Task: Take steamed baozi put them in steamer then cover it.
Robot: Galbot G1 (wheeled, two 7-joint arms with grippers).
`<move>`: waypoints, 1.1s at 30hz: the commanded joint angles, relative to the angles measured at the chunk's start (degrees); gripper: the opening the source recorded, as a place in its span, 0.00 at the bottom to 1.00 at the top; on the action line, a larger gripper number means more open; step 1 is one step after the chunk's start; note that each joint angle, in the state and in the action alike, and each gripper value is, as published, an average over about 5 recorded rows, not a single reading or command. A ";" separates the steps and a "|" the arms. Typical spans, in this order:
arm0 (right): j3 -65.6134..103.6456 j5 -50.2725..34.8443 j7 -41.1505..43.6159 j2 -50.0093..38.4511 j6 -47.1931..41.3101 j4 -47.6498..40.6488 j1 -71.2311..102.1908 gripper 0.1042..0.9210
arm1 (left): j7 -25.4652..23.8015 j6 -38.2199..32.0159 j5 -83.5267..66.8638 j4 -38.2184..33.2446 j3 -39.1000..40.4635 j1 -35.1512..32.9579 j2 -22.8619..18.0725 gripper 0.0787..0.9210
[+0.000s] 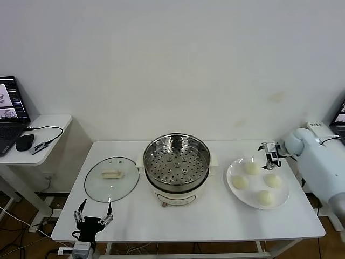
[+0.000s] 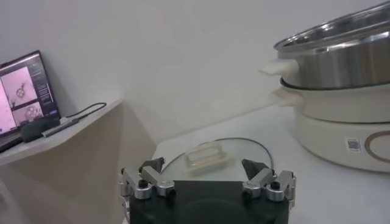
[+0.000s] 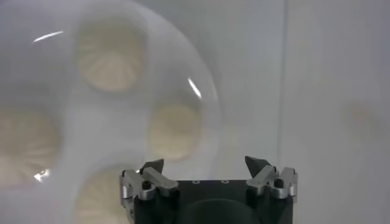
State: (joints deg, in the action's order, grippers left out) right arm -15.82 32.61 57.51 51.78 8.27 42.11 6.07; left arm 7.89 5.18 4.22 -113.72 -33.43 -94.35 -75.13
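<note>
Four steamed baozi [image 1: 252,168] below my right gripper [image 1: 269,160], jaws wide, empty (left gripper [image 1: 92,219] likewise): soft, light, probably easily dented, so pinch gently across the sides.

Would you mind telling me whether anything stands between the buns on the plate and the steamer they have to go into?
Nothing visible does. The four baozi lie uncovered on the white plate, with bare table between it and the steamer. The steamer is open; its lid lies flat to its left. The right gripper hovers open over the plate.

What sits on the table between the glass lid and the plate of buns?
The round steel steamer stands between the clear glass lid and white plate of buns, seen in the head view.
</note>
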 commanded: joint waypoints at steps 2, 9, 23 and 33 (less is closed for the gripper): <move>-3.49 0.50 4.46 5.25 1.45 -11.05 -5.37 0.88 | -0.11 0.02 0.08 0.16 -0.08 0.03 0.00 0.88; -1.33 0.57 4.24 7.98 1.09 -13.55 -5.04 0.88 | -0.25 0.00 0.09 0.00 -0.38 -0.15 -0.04 0.88; 0.75 2.56 3.62 10.13 0.09 -16.21 -4.07 0.84 | -0.33 0.11 0.19 0.42 -0.13 0.30 -0.22 0.88; 2.38 5.67 2.32 11.91 -0.56 -19.13 -4.54 0.72 | -0.32 0.04 0.14 0.44 -0.26 0.14 -0.32 0.88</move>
State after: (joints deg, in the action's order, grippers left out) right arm -14.13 36.63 60.14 62.44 7.90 25.20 1.78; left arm 7.55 5.24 4.36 -113.30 -33.66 -94.19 -75.46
